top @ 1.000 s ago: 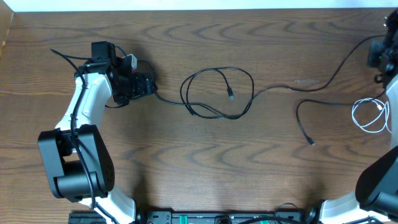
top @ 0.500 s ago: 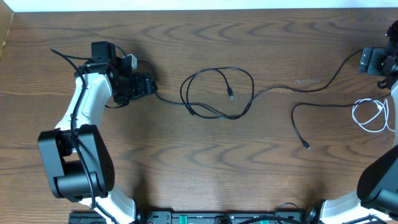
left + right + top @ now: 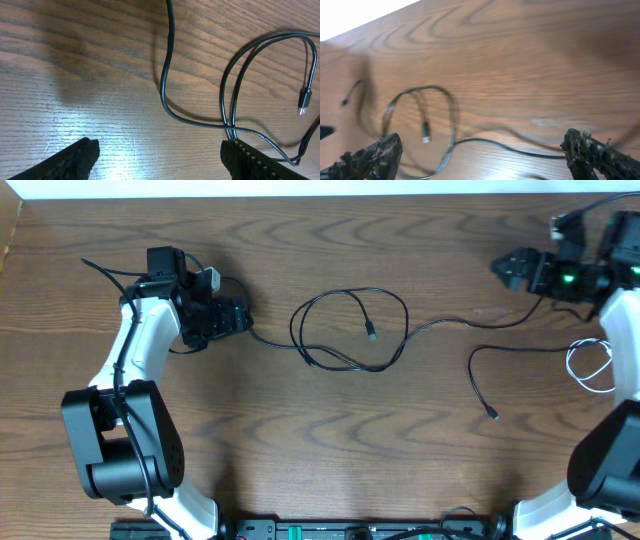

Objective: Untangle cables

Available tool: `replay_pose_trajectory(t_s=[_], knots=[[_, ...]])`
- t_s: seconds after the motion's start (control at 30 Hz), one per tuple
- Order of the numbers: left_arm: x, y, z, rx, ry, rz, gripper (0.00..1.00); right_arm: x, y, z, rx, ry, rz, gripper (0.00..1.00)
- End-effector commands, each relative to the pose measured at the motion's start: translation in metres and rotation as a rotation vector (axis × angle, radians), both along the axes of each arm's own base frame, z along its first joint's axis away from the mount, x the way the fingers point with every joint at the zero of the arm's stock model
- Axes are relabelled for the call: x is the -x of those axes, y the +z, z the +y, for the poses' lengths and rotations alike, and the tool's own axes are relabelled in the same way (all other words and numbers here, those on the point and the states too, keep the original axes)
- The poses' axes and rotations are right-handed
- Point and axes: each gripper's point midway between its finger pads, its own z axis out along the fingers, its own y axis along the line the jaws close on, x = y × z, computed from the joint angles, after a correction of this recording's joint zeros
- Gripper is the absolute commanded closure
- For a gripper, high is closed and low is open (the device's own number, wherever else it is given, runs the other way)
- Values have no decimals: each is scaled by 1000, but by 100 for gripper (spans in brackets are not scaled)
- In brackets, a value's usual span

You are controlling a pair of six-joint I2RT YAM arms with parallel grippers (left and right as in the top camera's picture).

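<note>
Only the overhead shows all three: one black cable (image 3: 345, 293) looped at centre, a second black cable (image 3: 473, 375) right of it, one white cable (image 3: 590, 385) at the right edge; left gripper (image 3: 243, 318) and right gripper (image 3: 503, 268) gape wide, empty.

Robot test bench in a lab or workshop

A wood-grain table (image 3: 300, 440) fills the frame, with one white-and-black robot arm (image 3: 125, 370) standing at lower left, a second arm (image 3: 605, 470) at the right edge, thin cables (image 3: 371, 330) loose in the middle, and a rail of electronics (image 3: 330, 531) with green plugs along the bottom edge.
</note>
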Motion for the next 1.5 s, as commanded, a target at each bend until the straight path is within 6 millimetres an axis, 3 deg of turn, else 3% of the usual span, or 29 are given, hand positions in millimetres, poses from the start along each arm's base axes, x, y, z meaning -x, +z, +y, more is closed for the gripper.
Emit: replay_pose_trajectory(t_s=[0.0,0.1,0.2,0.3,0.37,0.5,0.57,0.63,0.7,0.83,1.1,1.3,1.33,1.47], knots=[[0,-1,1,-11,-6,0,16,7,-13,51,-85,79,56,1],[0,-1,1,-11,-6,1,16,8,-31,76,-70,42,112,1],[0,-1,1,-11,-6,1,16,14,-69,82,24,-197,245,1],[0,-1,1,-11,-6,1,16,16,-81,99,35,-221,242,1],[0,-1,1,-11,-6,1,16,16,-86,118,29,-182,208,17],[0,-1,1,-11,-6,1,16,32,-103,138,-3,-246,283,74],[0,-1,1,-11,-6,1,16,41,-113,140,-15,-339,341,81],[0,-1,1,-11,-6,1,16,46,-121,137,-6,-413,365,77],[0,-1,1,-11,-6,1,16,52,-130,133,19,-490,379,58],[0,-1,1,-11,-6,1,16,61,-142,121,113,-628,345,51],[0,-1,1,-11,-6,1,16,50,-146,123,106,-670,262,53],[0,-1,1,-11,-6,1,16,55,-179,120,127,-708,329,52],[0,-1,1,-11,-6,1,16,56,-186,120,135,-708,339,55],[0,-1,1,-11,-6,1,16,55,-191,121,131,-704,343,92]])
